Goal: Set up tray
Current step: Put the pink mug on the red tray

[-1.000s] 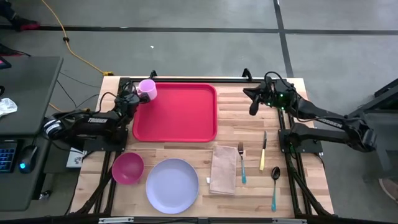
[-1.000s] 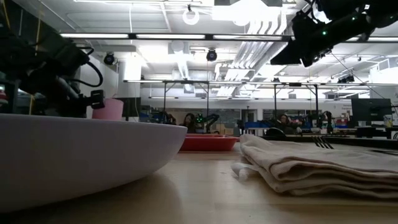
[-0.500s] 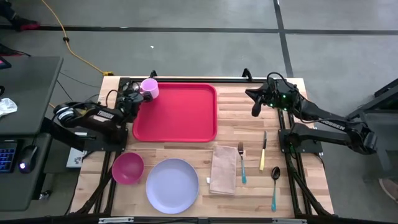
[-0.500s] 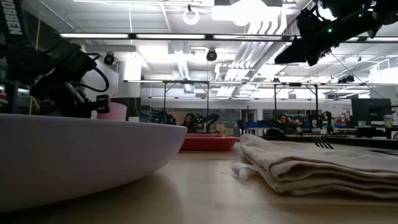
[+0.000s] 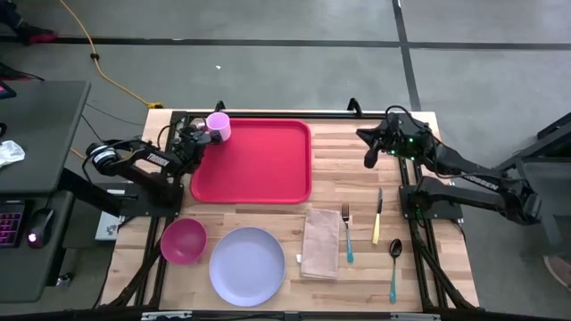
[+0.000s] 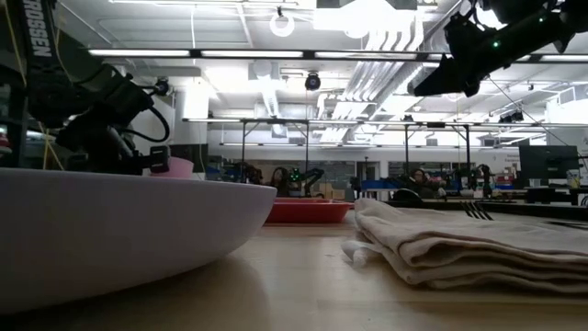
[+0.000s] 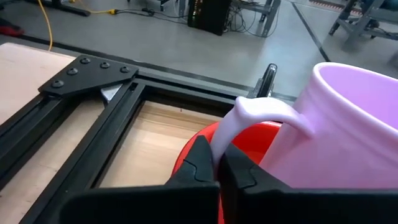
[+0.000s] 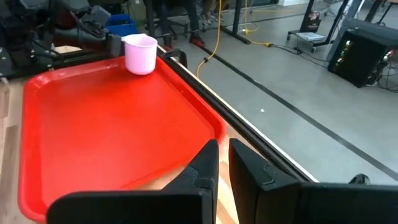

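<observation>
Here, left end effector (image 7: 216, 163) clamped on mug (image 7: 348, 130) handle — over tray (image 5: 254, 165) corner

The red tray (image 5: 252, 161) lies bare across nearly all its floor; only its far left corner is blocked, by a pink mug (image 5: 218, 126) and the left gripper (image 5: 202, 135) pinched on the mug's handle. Open wood separates tray from right gripper (image 5: 368, 159). The table's near strip is crowded: magenta bowl (image 5: 183, 241), lavender plate (image 5: 247, 266), napkin (image 5: 320, 243), fork (image 5: 346, 234), knife (image 5: 377, 217), spoon (image 5: 393, 267)
</observation>
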`<state>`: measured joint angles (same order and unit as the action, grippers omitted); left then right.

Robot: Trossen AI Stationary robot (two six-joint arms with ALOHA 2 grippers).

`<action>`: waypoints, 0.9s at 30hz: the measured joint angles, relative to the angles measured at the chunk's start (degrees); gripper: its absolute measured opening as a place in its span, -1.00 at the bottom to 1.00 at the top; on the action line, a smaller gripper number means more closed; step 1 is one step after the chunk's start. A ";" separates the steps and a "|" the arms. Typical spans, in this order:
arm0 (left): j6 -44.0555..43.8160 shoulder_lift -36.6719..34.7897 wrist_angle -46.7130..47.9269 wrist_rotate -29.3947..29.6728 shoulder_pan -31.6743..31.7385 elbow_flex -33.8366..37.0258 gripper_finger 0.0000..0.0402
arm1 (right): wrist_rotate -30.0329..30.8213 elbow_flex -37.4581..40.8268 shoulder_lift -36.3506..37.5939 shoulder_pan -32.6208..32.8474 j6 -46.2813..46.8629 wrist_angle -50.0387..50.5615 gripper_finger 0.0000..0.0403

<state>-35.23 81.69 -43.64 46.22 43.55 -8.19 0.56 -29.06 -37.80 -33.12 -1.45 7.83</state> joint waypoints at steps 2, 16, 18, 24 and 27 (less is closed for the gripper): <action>-0.01 0.00 0.14 -0.04 -0.02 0.00 -0.87 | 0.23 0.00 0.34 0.00 -0.02 -0.02 -0.92; -1.31 -0.06 1.62 2.01 -0.04 0.41 -0.87 | -0.05 -0.02 0.74 0.00 1.07 2.09 -0.92; -1.49 -0.07 1.55 1.88 -0.04 0.61 -0.88 | -0.05 -0.02 0.74 0.00 1.20 2.38 -0.92; -1.43 -0.09 1.72 1.78 -0.04 0.63 -0.81 | 0.08 -0.02 0.74 0.02 1.14 2.45 -0.92; -1.43 -0.09 1.75 1.79 -0.04 0.64 -0.81 | 0.54 -0.02 0.71 0.00 1.36 3.08 -0.92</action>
<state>-36.67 81.60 -41.89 48.00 43.51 -7.55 1.10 -29.08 -37.08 -33.12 -0.09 10.91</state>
